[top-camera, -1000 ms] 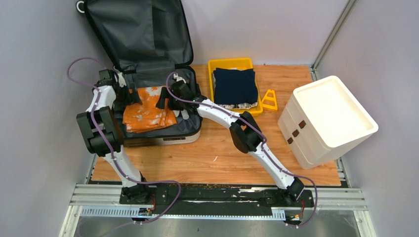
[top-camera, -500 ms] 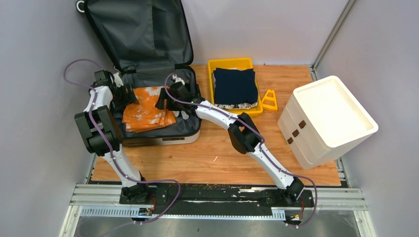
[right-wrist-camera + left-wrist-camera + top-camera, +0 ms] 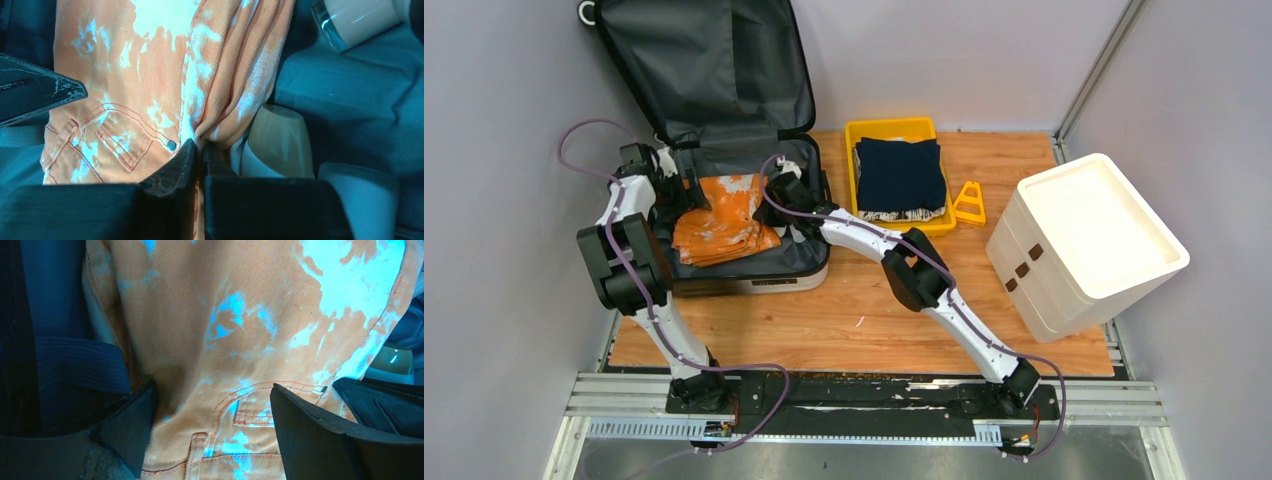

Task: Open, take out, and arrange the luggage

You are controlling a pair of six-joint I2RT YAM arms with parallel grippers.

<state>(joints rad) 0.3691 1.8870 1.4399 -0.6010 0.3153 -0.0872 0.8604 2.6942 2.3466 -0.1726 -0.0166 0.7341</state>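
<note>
Right tool: jaws pressed together on a fold at the edge of the orange bleach-splashed denim garment, inside the lower half of the luggage. Left tool: jaws spread wide, one finger on either side of the same garment, near its stitched pocket seams, with nothing gripped. The luggage lies open at the far left of the desk, its lid upright against the back wall and its dark grey lining exposed. Both tools reach into the lower shell, the left from the left side and the right from the right, with the garment between them. Pale cup-like containers sit in the shell just beside the right tool. To the right of the luggage stands a yellow tray holding folded dark blue cloth, then a small yellow triangular piece, and well apart a white drawer box.
</note>
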